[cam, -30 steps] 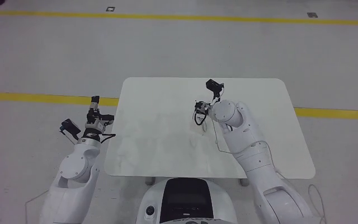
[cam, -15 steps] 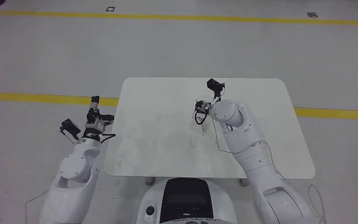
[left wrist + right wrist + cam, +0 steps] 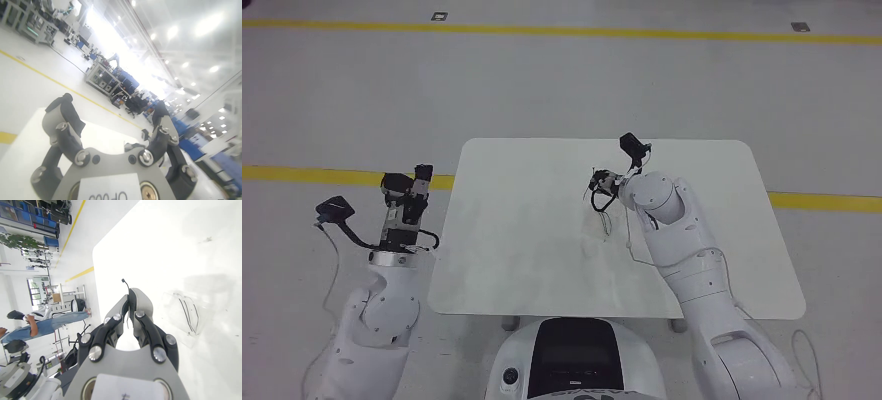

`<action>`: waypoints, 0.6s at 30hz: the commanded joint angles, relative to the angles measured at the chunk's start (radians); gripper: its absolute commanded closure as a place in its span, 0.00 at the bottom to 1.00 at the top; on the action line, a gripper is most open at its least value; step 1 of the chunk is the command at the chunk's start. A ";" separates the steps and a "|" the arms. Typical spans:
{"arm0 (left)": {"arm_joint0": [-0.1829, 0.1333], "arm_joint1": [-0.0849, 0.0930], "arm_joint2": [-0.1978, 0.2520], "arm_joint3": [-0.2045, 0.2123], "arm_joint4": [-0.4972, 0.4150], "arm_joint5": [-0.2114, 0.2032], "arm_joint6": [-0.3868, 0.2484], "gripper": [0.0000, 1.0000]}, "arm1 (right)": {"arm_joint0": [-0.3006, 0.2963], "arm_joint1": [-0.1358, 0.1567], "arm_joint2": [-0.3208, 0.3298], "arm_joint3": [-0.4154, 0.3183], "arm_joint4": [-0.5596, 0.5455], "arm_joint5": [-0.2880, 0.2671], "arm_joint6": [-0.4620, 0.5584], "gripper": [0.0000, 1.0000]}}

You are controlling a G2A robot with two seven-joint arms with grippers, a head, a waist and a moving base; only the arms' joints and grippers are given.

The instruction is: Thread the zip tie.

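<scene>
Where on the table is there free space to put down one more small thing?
The left half of the table, between the left gripper just off its edge and the right gripper, is bare. The far right corner is bare too. The middle is crowded: the right gripper holds the zip tie there, close to a clear bag.

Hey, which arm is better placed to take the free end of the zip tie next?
Left, probably. The right gripper is shut on the zip tie above the table, so it is occupied. The left gripper is open and empty beside the table's edge.
</scene>
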 commanded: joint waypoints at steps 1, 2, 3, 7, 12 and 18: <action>0.000 0.000 -0.001 -0.001 -0.014 0.003 -0.018 0.00 | 0.000 0.000 0.000 0.000 -0.001 0.000 0.000 1.00; 0.000 0.000 -0.001 -0.001 -0.014 0.003 -0.018 0.00 | 0.000 0.000 0.000 0.000 -0.001 0.000 0.000 1.00; 0.000 0.000 -0.001 -0.001 -0.014 0.003 -0.018 0.00 | 0.000 0.000 0.000 0.000 -0.001 0.000 0.000 1.00; -0.005 0.007 -0.001 0.000 0.176 -0.052 -0.017 0.00 | -0.015 0.000 -0.001 -0.003 0.006 0.000 -0.028 1.00; -0.017 0.022 0.006 0.044 0.642 -0.096 0.034 0.00 | -0.008 -0.006 0.017 0.023 0.010 0.000 -0.068 1.00; -0.043 0.025 0.080 0.120 0.977 -0.027 0.073 0.00 | 0.027 -0.036 0.063 0.126 0.014 0.000 -0.107 1.00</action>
